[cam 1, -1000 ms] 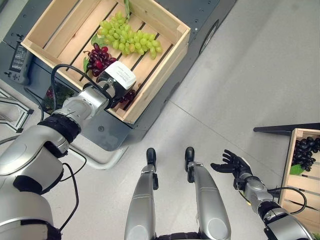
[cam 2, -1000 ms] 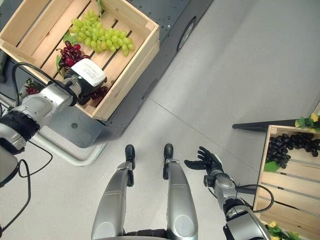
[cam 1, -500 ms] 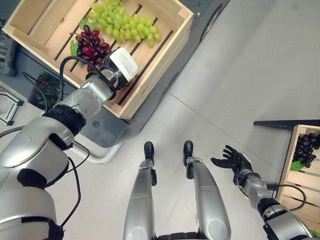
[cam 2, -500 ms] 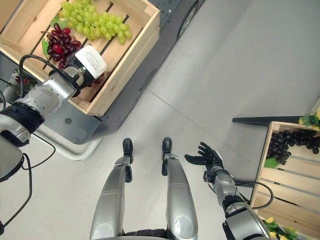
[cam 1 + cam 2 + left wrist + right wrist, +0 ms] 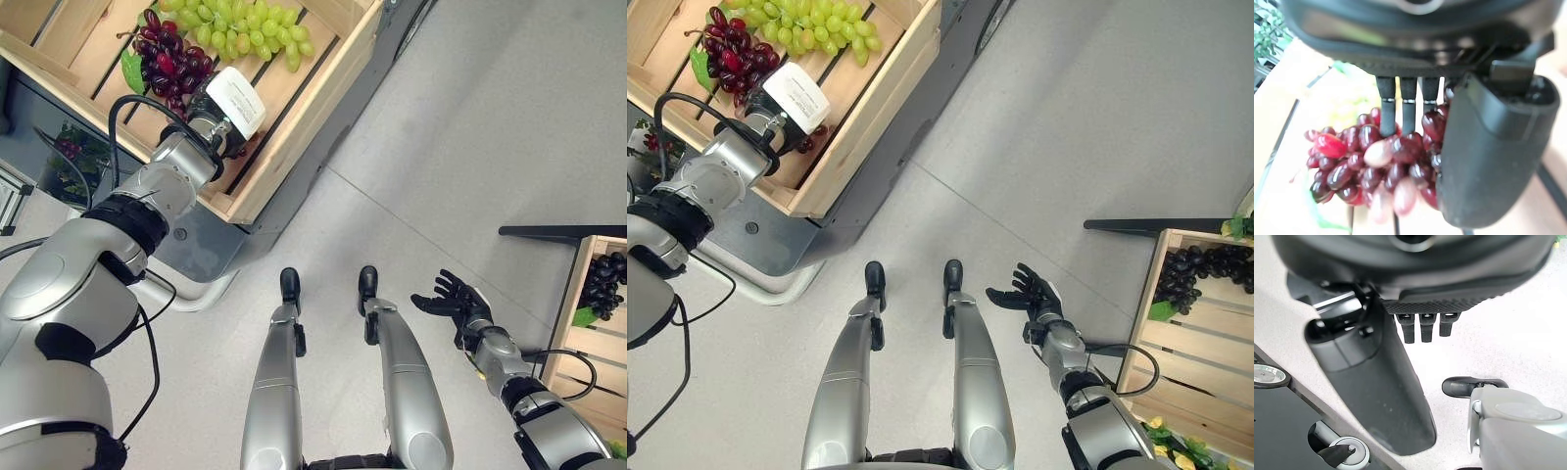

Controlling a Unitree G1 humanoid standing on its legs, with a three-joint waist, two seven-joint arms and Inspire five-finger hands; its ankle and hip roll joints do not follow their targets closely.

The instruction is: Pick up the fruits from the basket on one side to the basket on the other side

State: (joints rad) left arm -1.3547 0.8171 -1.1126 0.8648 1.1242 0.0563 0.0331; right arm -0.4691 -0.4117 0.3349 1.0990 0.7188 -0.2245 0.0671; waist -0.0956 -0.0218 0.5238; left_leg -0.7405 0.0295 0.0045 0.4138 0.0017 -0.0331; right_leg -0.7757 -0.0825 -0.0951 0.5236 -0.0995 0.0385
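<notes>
A wooden crate [image 5: 294,127] at the upper left holds a bunch of red grapes [image 5: 167,59] and a bunch of green grapes [image 5: 245,20]. My left hand [image 5: 208,106] reaches into this crate beside the red bunch. In the left wrist view its straight fingers [image 5: 1400,107] rest on red grapes [image 5: 1366,166], with the thumb close alongside them. My right hand [image 5: 453,299] hovers open, fingers down, over the floor at the lower right. Beyond it, a second wooden crate [image 5: 1156,362] holds dark grapes [image 5: 1200,269].
The left crate sits on a dark grey cart [image 5: 211,245] with a pale base rail. A black bar [image 5: 558,232] lies on the floor by the right crate. Leaves and yellow fruit [image 5: 1176,455] show below that crate. Grey floor lies between the crates.
The whole picture has shifted, so the camera has moved. My left hand stays in the crate by the red grapes. The right hand holds its pose.
</notes>
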